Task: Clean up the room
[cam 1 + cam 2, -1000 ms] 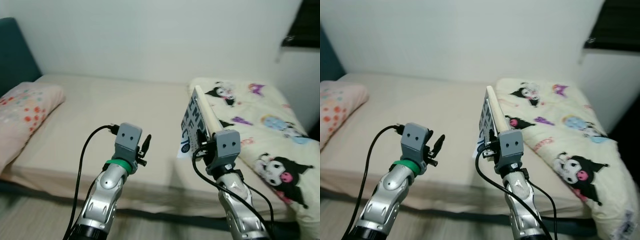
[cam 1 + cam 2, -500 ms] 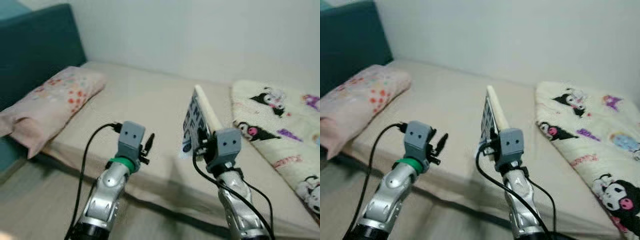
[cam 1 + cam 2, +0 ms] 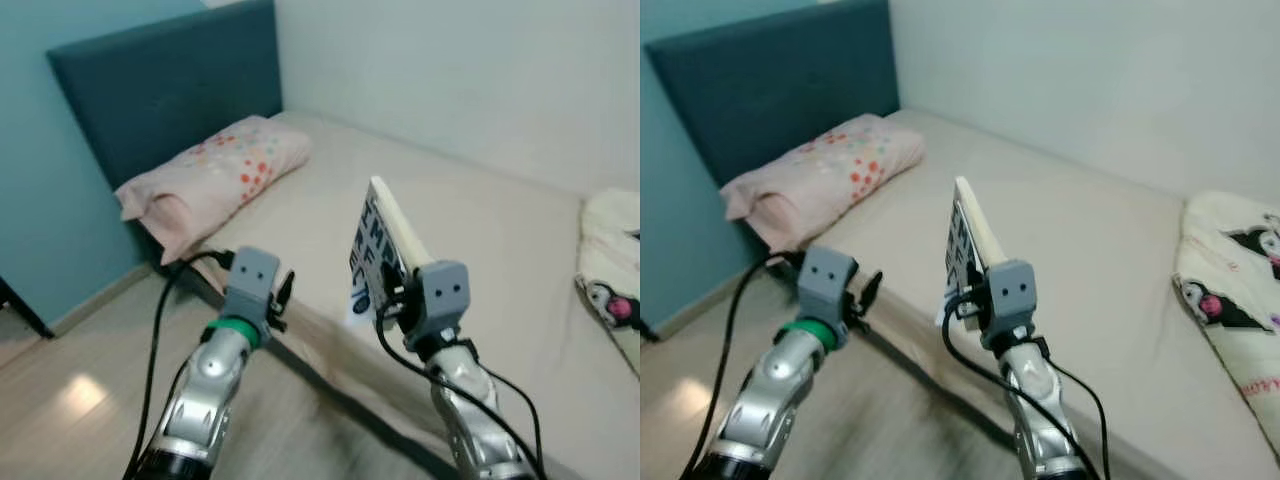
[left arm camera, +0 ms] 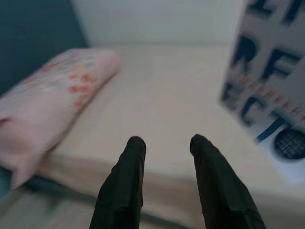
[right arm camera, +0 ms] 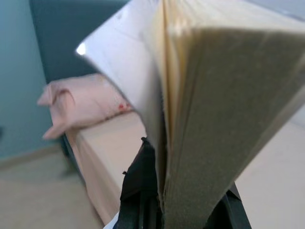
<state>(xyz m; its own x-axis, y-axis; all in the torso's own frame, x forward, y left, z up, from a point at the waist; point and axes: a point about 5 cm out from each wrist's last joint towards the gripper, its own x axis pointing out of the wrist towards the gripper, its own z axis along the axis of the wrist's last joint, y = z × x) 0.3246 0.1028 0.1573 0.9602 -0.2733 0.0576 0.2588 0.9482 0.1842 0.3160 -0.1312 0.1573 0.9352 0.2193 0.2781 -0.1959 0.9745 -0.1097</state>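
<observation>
My right gripper (image 3: 392, 287) is shut on a white book (image 3: 383, 248) with big dark letters on its cover, held upright over the near edge of the bed (image 3: 480, 240). The right wrist view looks along the book's page edges (image 5: 214, 100), with one black finger (image 5: 138, 186) pressed to the cover. My left gripper (image 3: 282, 290) hangs open and empty beside it, over the bed's near edge; the left wrist view has its two black fingers (image 4: 124, 186) apart, with the book's cover (image 4: 267, 71) off to one side.
A pink pillow (image 3: 215, 175) with coloured dots lies at the head of the bed against a dark teal headboard (image 3: 160, 90). A cream blanket (image 3: 1235, 290) with cartoon prints covers the bed's right end. Wooden floor (image 3: 80, 390) runs along the bed's left side.
The whole view has swung left: headboard, pillow and floor have come in, the printed blanket has slid off to the right. Both grippers keep their pose, the book still held.
</observation>
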